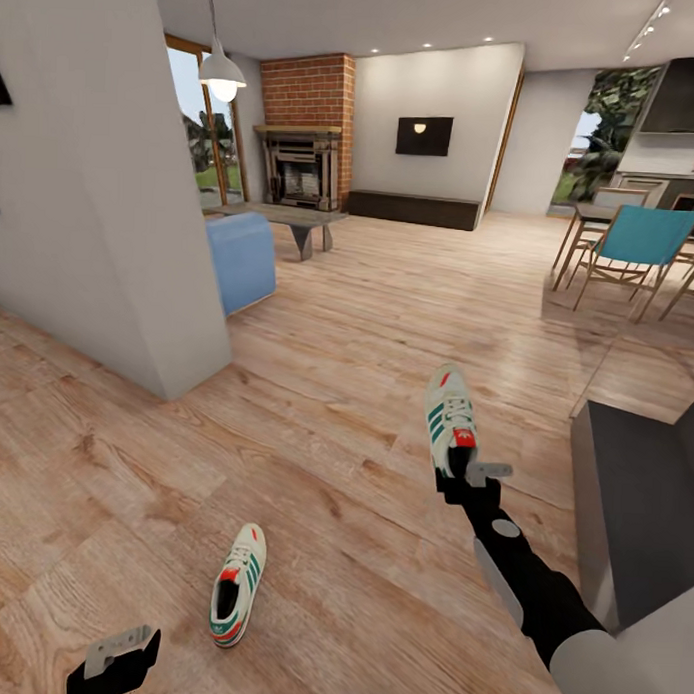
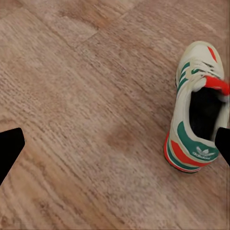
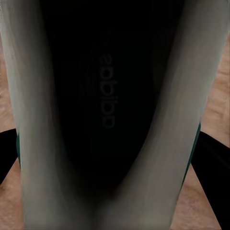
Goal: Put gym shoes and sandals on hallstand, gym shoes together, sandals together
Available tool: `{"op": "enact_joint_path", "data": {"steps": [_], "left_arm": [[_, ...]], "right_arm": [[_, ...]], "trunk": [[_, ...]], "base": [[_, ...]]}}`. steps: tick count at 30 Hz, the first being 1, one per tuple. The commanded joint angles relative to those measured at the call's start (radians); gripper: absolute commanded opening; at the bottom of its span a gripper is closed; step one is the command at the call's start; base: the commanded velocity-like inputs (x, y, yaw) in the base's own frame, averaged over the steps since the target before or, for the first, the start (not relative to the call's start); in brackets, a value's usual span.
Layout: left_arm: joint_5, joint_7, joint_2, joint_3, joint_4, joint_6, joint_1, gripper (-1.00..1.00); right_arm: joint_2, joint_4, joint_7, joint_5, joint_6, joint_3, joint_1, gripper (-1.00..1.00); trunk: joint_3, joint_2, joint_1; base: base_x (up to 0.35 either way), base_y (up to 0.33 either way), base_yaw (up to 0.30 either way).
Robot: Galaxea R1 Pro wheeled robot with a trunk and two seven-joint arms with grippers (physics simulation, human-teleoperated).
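Meanwhile right gripper (image 1: 460,478) pinching gym shoe (image 1: 451,414); left gripper (image 1: 116,659) spread near second shoe (image 1: 238,583)

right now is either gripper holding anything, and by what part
The right gripper holds one gym shoe by its heel end. The left gripper holds nothing.

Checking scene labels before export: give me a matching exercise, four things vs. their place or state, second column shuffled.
Things:
1. gym shoe in the right gripper
2. second gym shoe
3. left gripper
4. blue chair

Places or states:
A. lying on the corridor floor, ungripped
B. far right, by the dining table
C. held at the heel, toe pointing away from the robot
D. low near the floor, holding nothing

Pairs: 1-C, 2-A, 3-D, 4-B
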Motion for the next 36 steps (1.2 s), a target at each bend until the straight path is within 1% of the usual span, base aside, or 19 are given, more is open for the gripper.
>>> {"op": "enact_joint_path", "data": {"steps": [1, 9, 16, 23, 29, 32, 35, 36], "left_arm": [[-0.01, -0.007, -0.001, 0.008, 0.0, -0.009, -0.001, 1.0], [-0.01, -0.007, -0.002, 0.008, -0.006, -0.019, -0.001, 1.0], [-0.011, -0.008, -0.002, 0.008, -0.018, -0.019, -0.002, 1.0], [-0.011, -0.008, -0.002, 0.003, -0.02, -0.019, -0.003, 1.0], [-0.012, -0.008, -0.001, -0.014, -0.02, -0.02, -0.003, 1.0], [-0.019, -0.009, 0.002, -0.03, -0.021, -0.022, -0.005, 1.0], [-0.037, -0.009, 0.003, -0.077, -0.021, -0.022, -0.01, 1.0], [-0.049, -0.008, 0.003, -0.11, -0.021, -0.018, -0.013, 1.0]], "right_arm": [[0.001, -0.002, -0.009, -0.007, 0.005, 0.006, -0.001, -1.0], [0.004, -0.012, -0.009, -0.007, 0.005, 0.006, -0.001, -1.0], [-0.003, -0.021, -0.006, -0.005, 0.005, 0.003, -0.001, -1.0], [-0.004, -0.023, -0.006, -0.005, 0.006, 0.005, -0.001, -1.0], [-0.003, -0.023, -0.005, -0.005, 0.006, 0.008, -0.001, -1.0], [-0.003, -0.023, -0.005, -0.005, 0.007, 0.009, -0.001, -1.0], [-0.001, -0.023, -0.005, -0.005, 0.007, 0.01, -0.001, -1.0], [0.0, -0.023, -0.005, -0.004, 0.008, 0.01, -0.001, -1.0]], "trunk": [[-0.001, 0.0, 0.0], [-0.001, 0.0, 0.0], [-0.001, 0.0, 0.0], [-0.001, 0.0, 0.0], [-0.001, 0.0, 0.0], [-0.001, 0.0, 0.0], [-0.001, 0.0, 0.0], [-0.001, 0.0, 0.0]], "base": [[0.189, -0.162, 0.0], [0.085, -0.077, 0.0], [-0.002, -0.011, 0.0], [-0.196, -0.117, 0.0], [-0.144, -0.085, 0.0], [-0.035, -0.021, 0.0], [-0.014, -0.008, 0.0], [-0.007, -0.004, 0.0]]}}
